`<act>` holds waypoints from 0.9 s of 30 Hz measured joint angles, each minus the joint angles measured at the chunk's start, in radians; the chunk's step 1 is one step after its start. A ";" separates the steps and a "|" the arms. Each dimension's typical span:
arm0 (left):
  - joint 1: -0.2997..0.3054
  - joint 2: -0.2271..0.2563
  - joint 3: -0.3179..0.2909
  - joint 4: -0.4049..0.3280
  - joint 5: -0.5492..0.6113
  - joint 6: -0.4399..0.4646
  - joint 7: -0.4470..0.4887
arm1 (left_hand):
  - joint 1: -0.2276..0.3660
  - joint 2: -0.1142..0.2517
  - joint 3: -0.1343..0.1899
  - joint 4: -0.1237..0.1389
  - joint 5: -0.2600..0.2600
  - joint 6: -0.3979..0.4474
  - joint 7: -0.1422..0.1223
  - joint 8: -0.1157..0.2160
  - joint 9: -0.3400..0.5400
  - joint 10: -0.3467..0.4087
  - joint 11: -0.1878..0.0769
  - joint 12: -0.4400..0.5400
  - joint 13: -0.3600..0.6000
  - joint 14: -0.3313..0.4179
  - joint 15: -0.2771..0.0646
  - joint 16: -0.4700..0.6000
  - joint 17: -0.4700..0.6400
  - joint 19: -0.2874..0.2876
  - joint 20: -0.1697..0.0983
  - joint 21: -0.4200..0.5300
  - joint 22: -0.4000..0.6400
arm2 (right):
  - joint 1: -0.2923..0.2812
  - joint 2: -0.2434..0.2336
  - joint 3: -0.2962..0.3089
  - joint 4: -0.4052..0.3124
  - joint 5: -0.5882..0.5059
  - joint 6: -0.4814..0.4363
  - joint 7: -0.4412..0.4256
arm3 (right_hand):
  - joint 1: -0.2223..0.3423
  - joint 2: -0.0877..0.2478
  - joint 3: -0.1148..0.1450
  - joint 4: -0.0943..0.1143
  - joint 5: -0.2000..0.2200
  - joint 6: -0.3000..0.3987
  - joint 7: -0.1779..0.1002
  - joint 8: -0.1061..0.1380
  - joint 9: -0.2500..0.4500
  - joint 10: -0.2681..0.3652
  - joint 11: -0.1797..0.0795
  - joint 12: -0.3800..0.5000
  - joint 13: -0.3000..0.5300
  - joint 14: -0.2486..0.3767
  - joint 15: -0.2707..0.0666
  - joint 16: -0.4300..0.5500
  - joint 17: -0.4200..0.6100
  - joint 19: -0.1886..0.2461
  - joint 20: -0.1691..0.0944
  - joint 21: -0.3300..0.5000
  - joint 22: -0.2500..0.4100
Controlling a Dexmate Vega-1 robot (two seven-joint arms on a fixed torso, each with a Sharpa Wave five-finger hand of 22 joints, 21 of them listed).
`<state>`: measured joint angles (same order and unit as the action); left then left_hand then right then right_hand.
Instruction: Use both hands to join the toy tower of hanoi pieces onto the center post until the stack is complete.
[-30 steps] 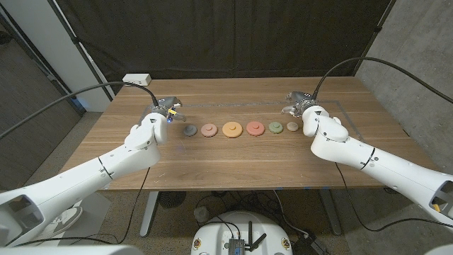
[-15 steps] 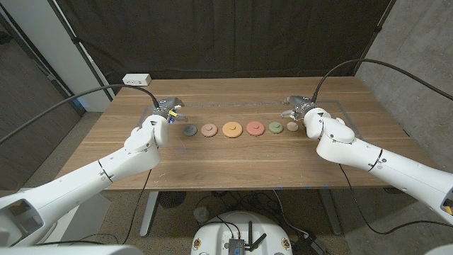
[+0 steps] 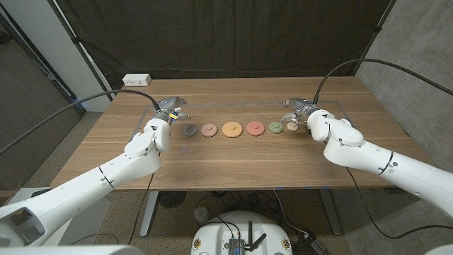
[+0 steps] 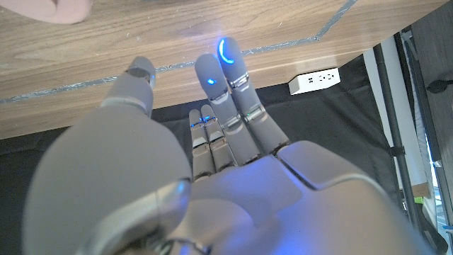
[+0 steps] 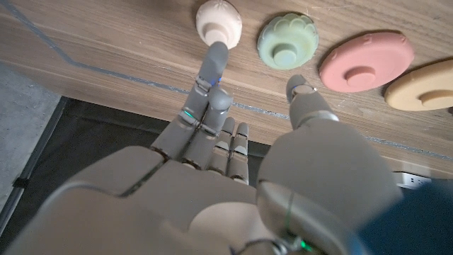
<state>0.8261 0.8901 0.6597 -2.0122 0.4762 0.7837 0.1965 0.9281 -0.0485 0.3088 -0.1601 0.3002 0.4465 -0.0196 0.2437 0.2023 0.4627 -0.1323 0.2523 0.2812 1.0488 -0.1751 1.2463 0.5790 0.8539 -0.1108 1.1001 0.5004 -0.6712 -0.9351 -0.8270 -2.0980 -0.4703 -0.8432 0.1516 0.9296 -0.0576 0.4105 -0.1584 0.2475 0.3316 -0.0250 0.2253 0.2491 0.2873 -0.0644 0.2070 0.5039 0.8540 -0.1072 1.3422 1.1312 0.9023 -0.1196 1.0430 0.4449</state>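
Discs: six round toy pieces lie in one row on my wooden table [image 3: 233,159]: dark grey disc [image 3: 189,130], brownish-pink disc [image 3: 208,130], orange disc [image 3: 231,129], red-pink disc [image 3: 255,128], green disc [image 3: 275,127], small cream disc [image 3: 292,127].
Left hand [image 3: 170,112]: fingers apart, empty, at 10 o'clock of the grey disc.
Right hand [image 3: 298,111]: fingers spread, empty, fingertips near the cream disc.

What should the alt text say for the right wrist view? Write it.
The robot's right hand, seen from behind, reaches with open fingers toward a row of round toy pieces on a wooden table: a cream piece, a green piece, a pink piece and an orange piece.
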 measured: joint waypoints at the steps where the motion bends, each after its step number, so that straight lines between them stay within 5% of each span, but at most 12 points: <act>1: 0.001 0.002 -0.002 0.001 -0.003 -0.009 0.000 | 0.000 0.000 0.000 0.000 0.000 0.000 0.000 0.000 0.000 0.000 0.000 0.000 0.000 0.000 0.000 0.000 0.000 0.000 0.000 0.000 0.000 | -0.003 0.002 0.000 -0.002 -0.003 -0.003 0.000 | 0.000 0.000 -0.002 -0.002 0.000 -0.004 -0.003 -0.001 0.000 -0.006 0.002 0.000 0.000 0.000 0.000 0.000 -0.001 0.000 0.000 0.004 0.000; 27: -0.003 0.035 -0.031 0.048 -0.030 -0.120 -0.042 | 0.000 0.000 -0.014 0.003 0.000 -0.007 -0.001 -0.012 0.000 -0.020 0.009 -0.012 0.005 -0.015 0.004 0.006 -0.009 -0.016 0.009 0.017 -0.009 | 0.008 0.064 -0.048 -0.011 -0.085 -0.049 0.036 | 0.013 -0.013 -0.026 -0.002 -0.008 -0.063 0.023 -0.015 0.000 -0.048 0.012 -0.007 0.014 -0.025 0.007 -0.012 -0.025 -0.029 0.007 0.019 -0.023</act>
<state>0.8226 0.9248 0.6286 -1.9642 0.4465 0.6640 0.1548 0.9281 -0.0485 0.2946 -0.1568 0.3002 0.4395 -0.0201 0.2319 0.2023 0.4424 -0.1235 0.2399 0.2859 1.0339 -0.1714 1.2527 0.5696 0.8379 -0.1019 1.1173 0.4911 -0.6635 -0.8713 -0.8751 -2.1085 -0.5553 -0.8920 0.1874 0.9427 -0.0708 0.3840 -0.1605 0.2398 0.2690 -0.0017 0.2101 0.2488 0.2390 -0.0519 0.1995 0.5174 0.8288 -0.1001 1.3307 1.1058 0.8736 -0.1122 1.0617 0.4221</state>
